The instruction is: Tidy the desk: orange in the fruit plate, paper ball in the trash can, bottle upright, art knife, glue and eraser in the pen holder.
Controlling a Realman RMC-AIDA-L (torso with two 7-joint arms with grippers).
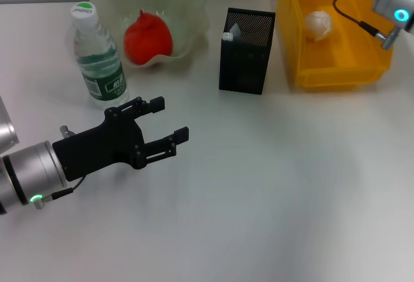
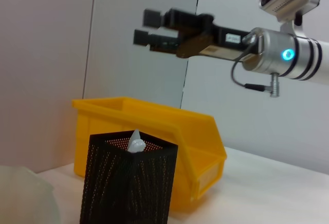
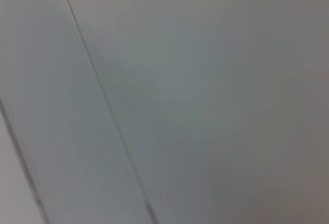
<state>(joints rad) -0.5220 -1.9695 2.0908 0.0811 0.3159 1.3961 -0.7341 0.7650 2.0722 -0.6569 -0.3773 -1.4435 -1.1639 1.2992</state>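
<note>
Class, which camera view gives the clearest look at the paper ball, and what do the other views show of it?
The head view is best: the paper ball lies in plain sight inside the yellow trash can. The left wrist view shows that bin only from the side, its wall hiding the ball. The right wrist view shows only a blank grey surface.

We are finding no readable text: the bottle (image 1: 97,59) is showing white print on its green label (image 1: 107,83), too small for us to read.
</note>
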